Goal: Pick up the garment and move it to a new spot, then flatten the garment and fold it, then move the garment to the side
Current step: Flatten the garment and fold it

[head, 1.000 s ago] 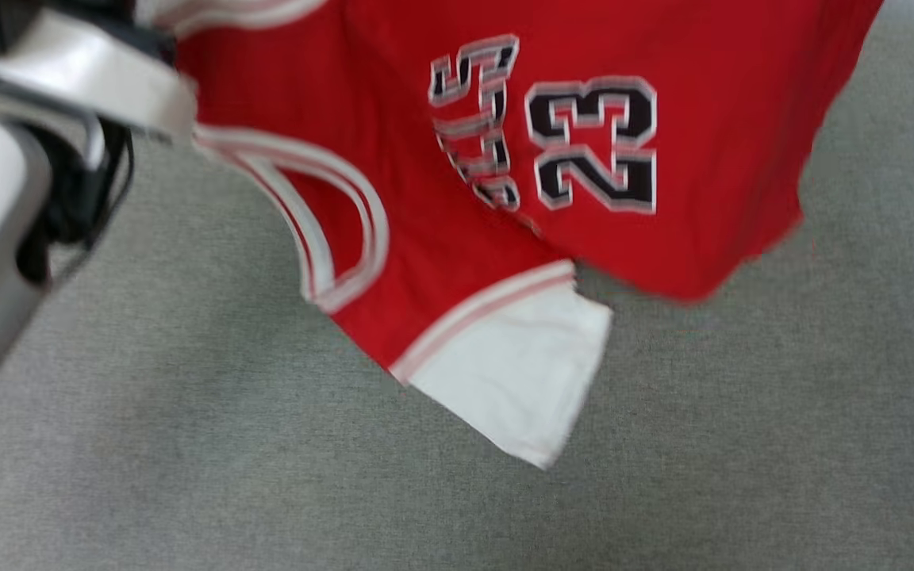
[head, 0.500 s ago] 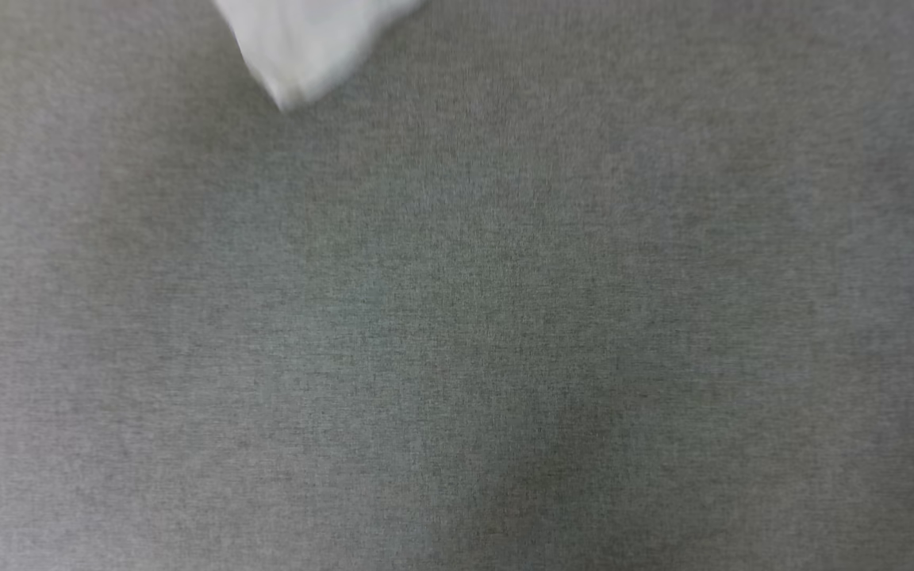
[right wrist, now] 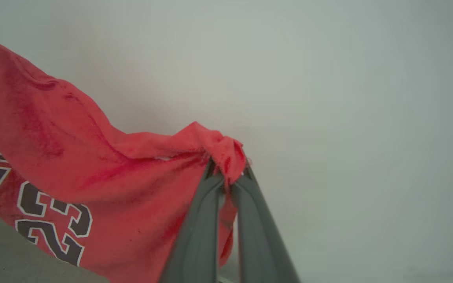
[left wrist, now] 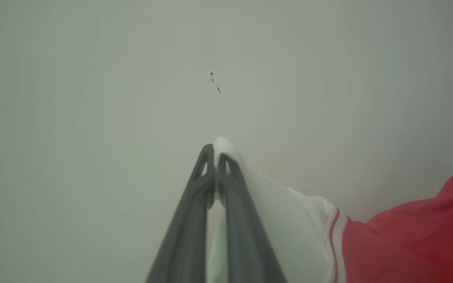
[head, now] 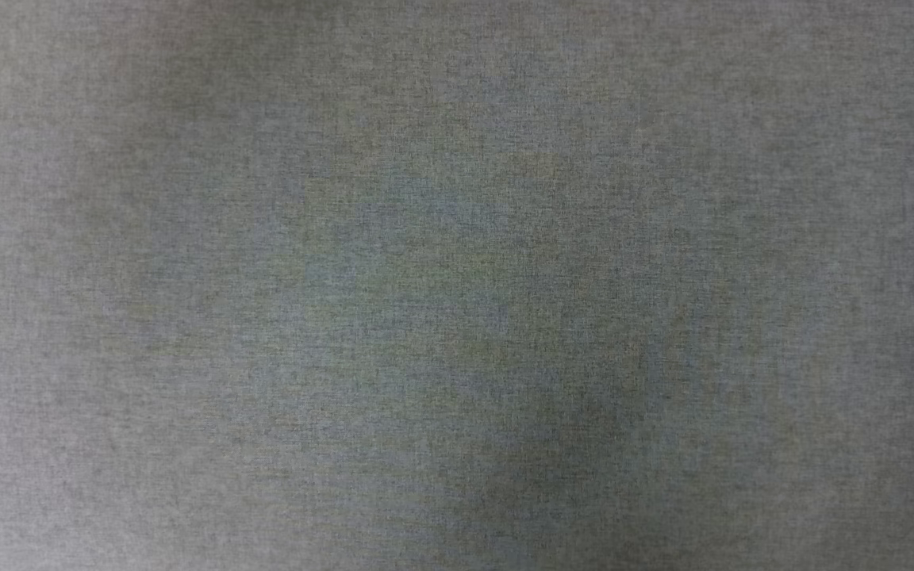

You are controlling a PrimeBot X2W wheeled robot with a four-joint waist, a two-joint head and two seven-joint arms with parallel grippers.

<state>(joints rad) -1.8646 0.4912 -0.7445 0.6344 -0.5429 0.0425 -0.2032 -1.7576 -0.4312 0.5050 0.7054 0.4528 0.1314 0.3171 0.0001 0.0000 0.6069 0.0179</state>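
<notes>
A grey woven surface (head: 457, 285) spreads across the head view, flat and evenly textured, and a corner of it also shows at the lower left of the right wrist view. Behind both wrist views stands a pale plain backdrop (left wrist: 92, 98), off-white and featureless apart from a few dark specks (left wrist: 214, 81) just above the middle of the left wrist view.

The garment (right wrist: 92, 169), a red jersey shirt with white short sleeves and striped trim, hangs in the air, stretched between the two arms. In the right wrist view its red body sweeps from the upper left down to the centre, with the black white-outlined "23" lettering (right wrist: 53, 224) low on the left. In the left wrist view its white sleeve (left wrist: 285, 224) rises from the lower right toward the centre, red cloth trailing off at the right edge.

The left gripper (left wrist: 215, 157) is pinched tight on the tip of that sleeve, a nub of white poking past the fingertips. The right gripper (right wrist: 228, 173) is clamped on a bunched red edge of the shirt.

The cloth's long axis runs from one grip to the other, with the body sagging below that line. Neither arm is nearer, since each holds an end. Judging by this, lowering both ends evenly would likely lay it flat
</notes>
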